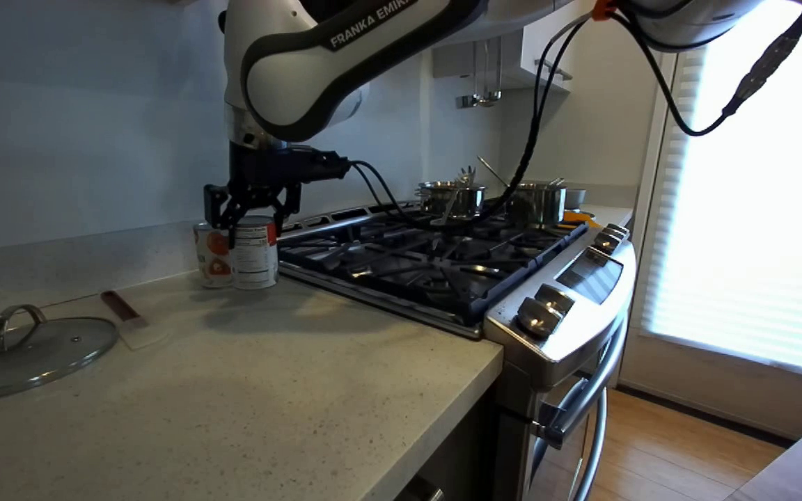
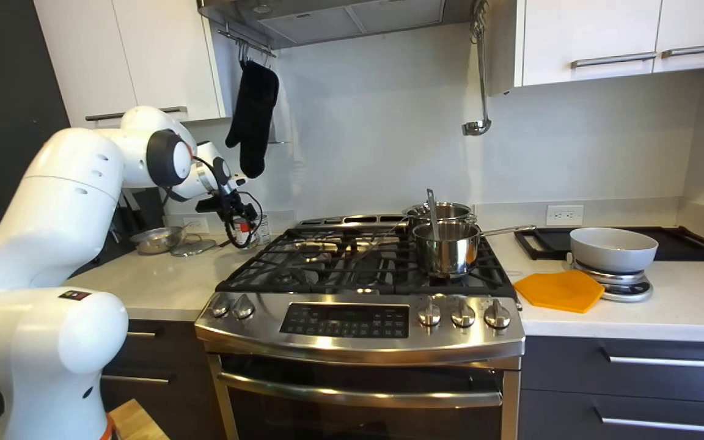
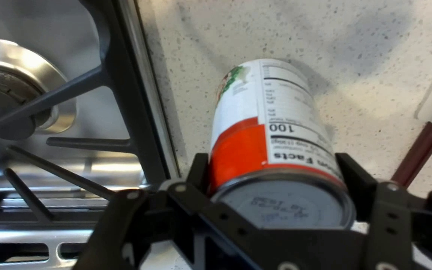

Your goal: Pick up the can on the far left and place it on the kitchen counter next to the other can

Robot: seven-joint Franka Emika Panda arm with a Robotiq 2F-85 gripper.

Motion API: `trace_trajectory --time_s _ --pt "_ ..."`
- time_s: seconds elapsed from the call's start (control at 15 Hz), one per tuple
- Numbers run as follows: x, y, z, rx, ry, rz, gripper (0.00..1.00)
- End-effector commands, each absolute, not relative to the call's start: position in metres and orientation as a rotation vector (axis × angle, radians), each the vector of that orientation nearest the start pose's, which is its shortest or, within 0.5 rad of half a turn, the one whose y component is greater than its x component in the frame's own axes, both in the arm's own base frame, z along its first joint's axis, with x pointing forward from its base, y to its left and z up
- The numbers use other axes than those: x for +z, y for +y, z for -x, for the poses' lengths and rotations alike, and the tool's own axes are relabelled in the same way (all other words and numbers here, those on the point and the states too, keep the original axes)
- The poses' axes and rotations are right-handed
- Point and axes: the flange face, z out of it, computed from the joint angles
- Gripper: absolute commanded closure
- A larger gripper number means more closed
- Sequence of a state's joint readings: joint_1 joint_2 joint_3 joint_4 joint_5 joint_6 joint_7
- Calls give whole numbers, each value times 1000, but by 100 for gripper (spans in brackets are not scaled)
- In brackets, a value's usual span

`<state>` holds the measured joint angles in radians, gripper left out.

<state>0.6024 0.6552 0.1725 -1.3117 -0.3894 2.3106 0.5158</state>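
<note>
While hovering over the speckled beige counter (image 1: 269, 390) by the black-grated steel stove (image 1: 443, 268), grips a cylindrical white-and-orange-red can (image 3: 272, 142) in the black two-finger end effector (image 3: 276, 168), just beside a red-patterned white tin (image 1: 214, 256). Can't tell if touching the counter, tbh.

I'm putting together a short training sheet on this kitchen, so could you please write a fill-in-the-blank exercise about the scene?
1. In the wrist view, the can between the gripper's fingers shows the large upside-down number ____.
2. In an exterior view, the glass lid lies on the kitchen counter with its handle pointing ____.
3. In an exterior view, the stove has ____ knobs along its front.
4. In an exterior view, the hanging oven mitt is coloured ____.

Missing words: 100; up; five; black.
</note>
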Motion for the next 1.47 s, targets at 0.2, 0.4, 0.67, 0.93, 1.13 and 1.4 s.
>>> trace_trajectory --time_s 0.2,0.4,0.67,0.93,1.13,1.4 --pt "391 513 -593 -626 -699 2951 42" --pt "385 512 -598 -607 -715 2947 42" --pt "382 513 -602 -586 -744 2949 42" --pt "384 516 -603 -598 -806 2938 7" --pt "388 517 -602 -584 -798 2937 0" --pt "392 515 -592 -444 -722 2999 0"
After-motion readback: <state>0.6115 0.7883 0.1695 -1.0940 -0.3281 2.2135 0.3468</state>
